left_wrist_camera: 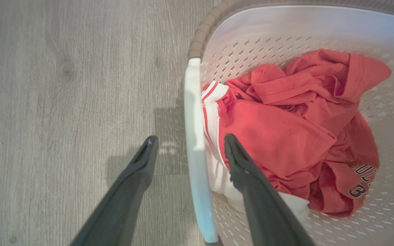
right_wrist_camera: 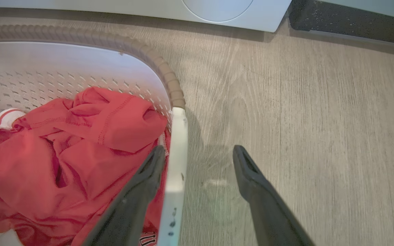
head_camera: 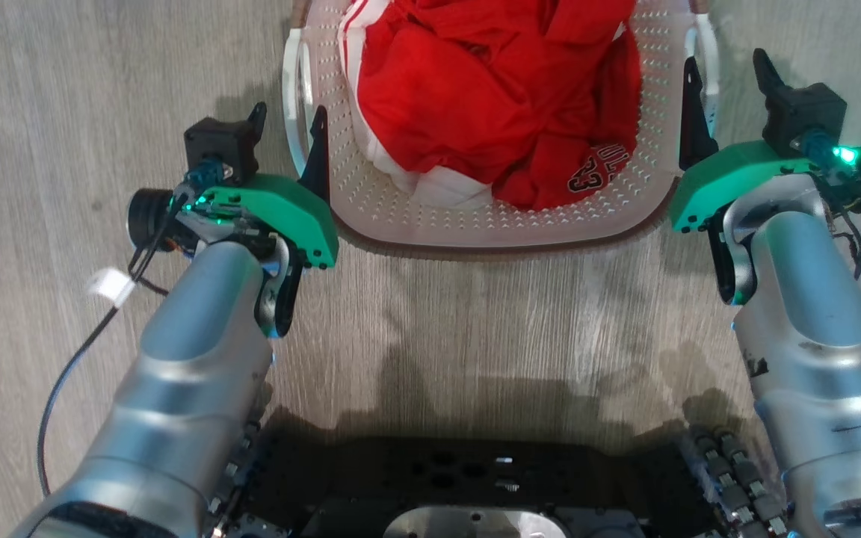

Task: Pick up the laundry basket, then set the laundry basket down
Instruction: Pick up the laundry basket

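Arms: both low, flanking laundry basket | jaws: both spread, straddling side handles

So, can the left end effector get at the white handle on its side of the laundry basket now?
Probably yes. The left end effector is open and the white handle of the laundry basket stands between its fingers. Nothing seems to block it; the red clothes lie inside.

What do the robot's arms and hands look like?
The left arm and right arm are rounded, shiny silver-grey. Each wrist has a bright green plate and black blocks. The left hand and right hand each have two long, dark, pointed fingers. A black cable with a white tag hangs by the left arm; a green light glows on the right wrist.
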Controlling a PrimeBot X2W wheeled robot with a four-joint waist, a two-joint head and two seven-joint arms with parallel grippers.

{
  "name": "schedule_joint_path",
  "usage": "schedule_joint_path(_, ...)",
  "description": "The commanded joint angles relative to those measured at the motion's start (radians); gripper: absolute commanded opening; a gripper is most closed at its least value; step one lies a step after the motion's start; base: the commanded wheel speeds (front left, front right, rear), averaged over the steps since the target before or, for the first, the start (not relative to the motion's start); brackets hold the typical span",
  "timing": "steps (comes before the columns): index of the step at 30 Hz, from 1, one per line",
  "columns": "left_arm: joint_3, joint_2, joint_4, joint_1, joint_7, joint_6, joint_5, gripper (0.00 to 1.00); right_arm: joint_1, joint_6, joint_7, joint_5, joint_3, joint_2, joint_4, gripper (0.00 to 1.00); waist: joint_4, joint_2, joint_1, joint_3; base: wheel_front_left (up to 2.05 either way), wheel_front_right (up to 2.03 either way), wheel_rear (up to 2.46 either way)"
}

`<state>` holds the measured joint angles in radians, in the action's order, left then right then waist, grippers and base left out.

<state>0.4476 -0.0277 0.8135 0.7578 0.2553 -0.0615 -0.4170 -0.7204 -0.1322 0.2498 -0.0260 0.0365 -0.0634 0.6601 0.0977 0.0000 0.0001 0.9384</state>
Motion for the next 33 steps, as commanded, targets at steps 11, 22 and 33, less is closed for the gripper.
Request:
schedule_joint_path(11,0.048,-0.023,0.053,0.058,0.006,0.004,-0.038,1.0,-0.003,0.002,0.012,0.017,0.02,0.013,0.01,1.0,0.017,0.0,-0.0001,0.052,0.0,0.0,0.0)
schedule_joint_path(22,0.104,-0.023,0.087,0.095,0.006,0.001,-0.075,1.0,-0.023,0.002,0.012,0.016,0.037,0.013,0.057,0.96,0.028,0.0,-0.0001,0.07,0.0,0.0,0.0)
schedule_joint_path(33,0.135,-0.023,0.095,0.108,0.006,-0.006,-0.107,0.42,-0.037,0.002,0.012,0.003,0.05,0.013,0.119,0.32,0.026,0.0,-0.0001,0.069,0.0,0.0,0.0)
